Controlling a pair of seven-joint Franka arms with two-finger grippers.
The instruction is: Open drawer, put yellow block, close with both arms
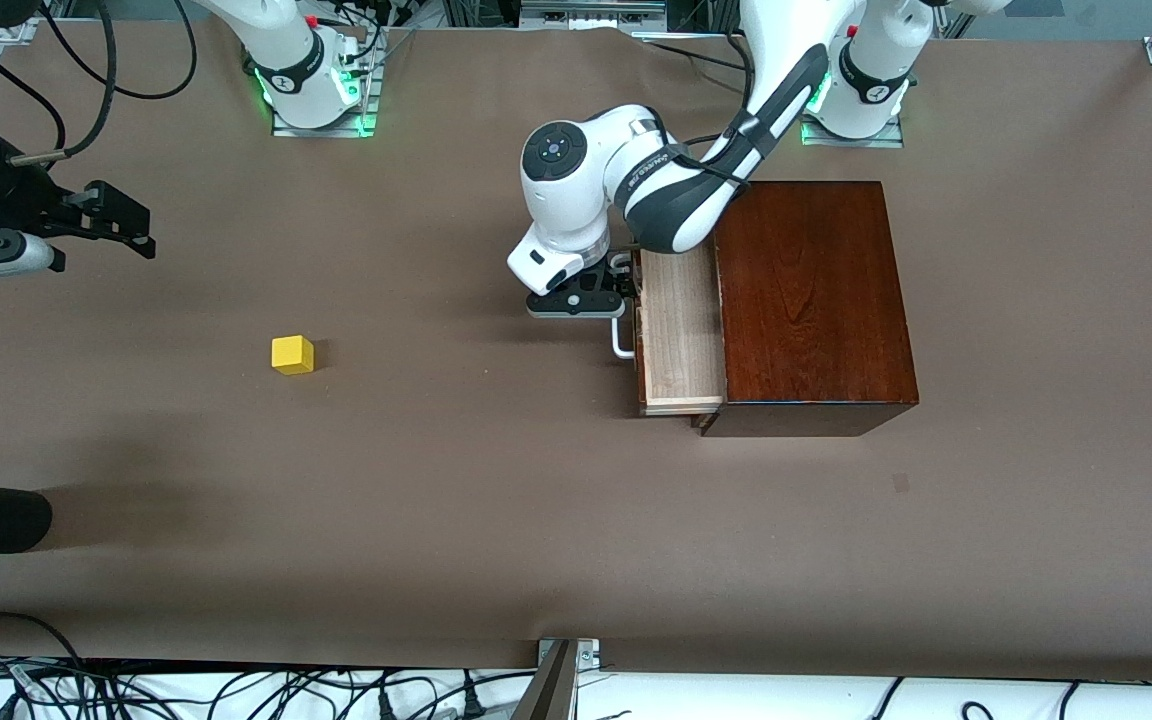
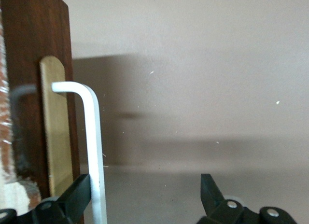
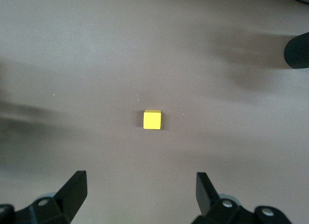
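1. The left gripper [image 1: 619, 290] sits low at the front of the drawer [image 1: 681, 335], at the white handle [image 1: 622, 345]. Its jaws are spread wide.
2. In the left wrist view the handle [image 2: 94, 151] runs just inside one finger [image 2: 77, 195], while the other finger [image 2: 210, 192] stands well apart from it over bare table. The bar is between the jaws but not clamped.
3. The drawer is pulled partway out of the mahogany box [image 1: 811, 300], showing its pale wooden tray, which looks bare inside.
4. The right gripper [image 1: 126, 225] hangs in the air over the table [image 1: 536, 520] toward the right arm's end, with its jaws apart and holding nothing.
5. The yellow block [image 1: 293, 354] rests on the table, well apart from the drawer. In the right wrist view the block [image 3: 152, 119] lies ahead of the open jaws, roughly centred between the two fingertips [image 3: 77, 183] but clear of them.
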